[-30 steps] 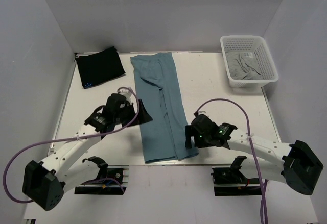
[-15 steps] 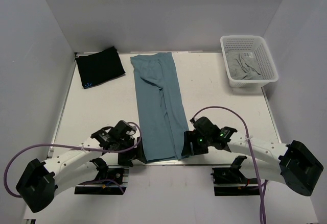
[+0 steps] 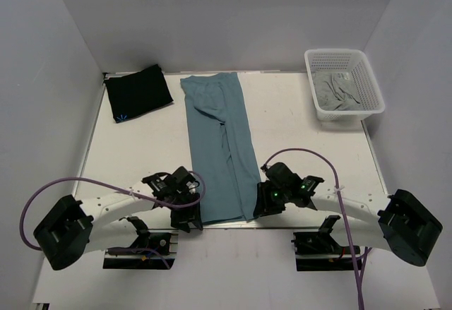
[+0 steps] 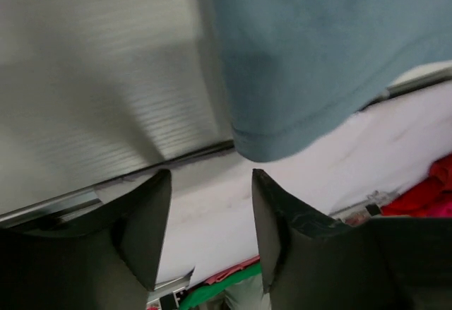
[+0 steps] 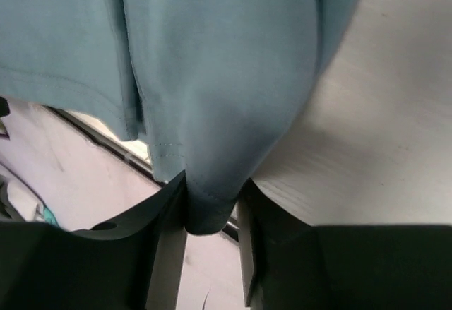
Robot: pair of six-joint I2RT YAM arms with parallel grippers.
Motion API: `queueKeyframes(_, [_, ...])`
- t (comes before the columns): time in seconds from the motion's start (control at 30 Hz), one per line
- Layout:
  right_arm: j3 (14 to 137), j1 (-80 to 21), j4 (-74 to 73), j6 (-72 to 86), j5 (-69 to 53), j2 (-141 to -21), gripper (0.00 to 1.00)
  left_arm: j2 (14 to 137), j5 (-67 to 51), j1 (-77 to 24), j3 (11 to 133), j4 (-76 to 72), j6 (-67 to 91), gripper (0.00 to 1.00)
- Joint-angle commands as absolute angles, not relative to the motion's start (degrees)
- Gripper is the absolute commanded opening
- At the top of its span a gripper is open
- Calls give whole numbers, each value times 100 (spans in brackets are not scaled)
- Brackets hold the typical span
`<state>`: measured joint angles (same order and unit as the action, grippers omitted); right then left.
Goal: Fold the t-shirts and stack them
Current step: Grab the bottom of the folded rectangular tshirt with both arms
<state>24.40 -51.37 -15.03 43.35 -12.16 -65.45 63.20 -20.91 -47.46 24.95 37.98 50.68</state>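
- Top view: the teal t-shirt (image 3: pixel 220 147) lies as a long narrow strip down the middle of the table (image 3: pixel 296 133), with its near hem at the table's front edge. The black t-shirt (image 3: pixel 138 92) sits folded in the far left corner, well apart from it.
- The left gripper (image 3: pixel 189 216) is at the strip's near left corner and the right gripper (image 3: pixel 262 204) at its near right corner. From up here I cannot read either pair of jaws.
- A basket (image 3: pixel 311 59) at the far right holds some grey cloth (image 3: pixel 337 90); I cannot tell what garment it is.
- Left wrist: my jaws stand apart with nothing between them. The hem corner (image 4: pixel 282 133) hangs just ahead and to the right of the gap.
- Right wrist: the fingers (image 5: pixel 164 253) are pinched on a folded bit of the teal hem, and cloth fills the gap.
- Handling, as I judge it: light, limp cloth that will sag and unfold. I would take both near corners through all layers and lift them evenly.
- How many layers the right pinch has caught is hidden. The floor clutter below the table edge is blurred.
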Motion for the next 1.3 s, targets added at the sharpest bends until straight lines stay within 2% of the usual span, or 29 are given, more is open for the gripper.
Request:
queueKeyframes(0.0, [2285, -5150, -1678, 4298, -1046, -6662, 36, 6775, -1618, -4931, 2443, 2769, 5063, 57])
queueKeyframes(0.27, [2347, -5150, -1696, 4210, -914, -6662, 36, 7515, -1564, -5045, 2716, 2232, 4948, 47])
queueKeyframes(0.33, [2355, -5142, -1696, 4201, -897, -6688, 36, 7585, -1626, -5098, 2769, 2232, 4887, 47])
queueKeyframes(0.4, [2373, -5159, -1731, 4201, -870, -6697, 36, 7436, -1679, -5150, 2829, 2285, 4825, 52])
queueKeyframes(0.43, [2364, -5150, -1749, 4184, -861, -6723, 36, 7235, -1679, -5150, 2830, 2346, 4747, 62])
queueKeyframes(0.53, [2364, -5142, -1731, 4219, -844, -6732, 36, 6831, -1470, -5150, 3032, 2583, 4746, 70])
queueKeyframes(0.63, [2390, -5168, -1705, 4219, -853, -6759, 36, 6373, -1092, -5150, 3094, 2584, 4746, 74])
queueKeyframes(0.83, [2531, -5150, -1749, 4157, -835, -6838, 36, 6546, -747, -5150, 3243, 2672, 4746, 74])
queueKeyframes(0.97, [2531, -5150, -1802, 4166, -791, -6864, 35, 6934, -896, -5150, 3296, 2873, 4623, 69])
queueKeyframes(1.27, [2487, -5150, -1810, 4245, -817, -6864, 35, 6935, -1203, -5150, 3182, 3463, 4623, 57])
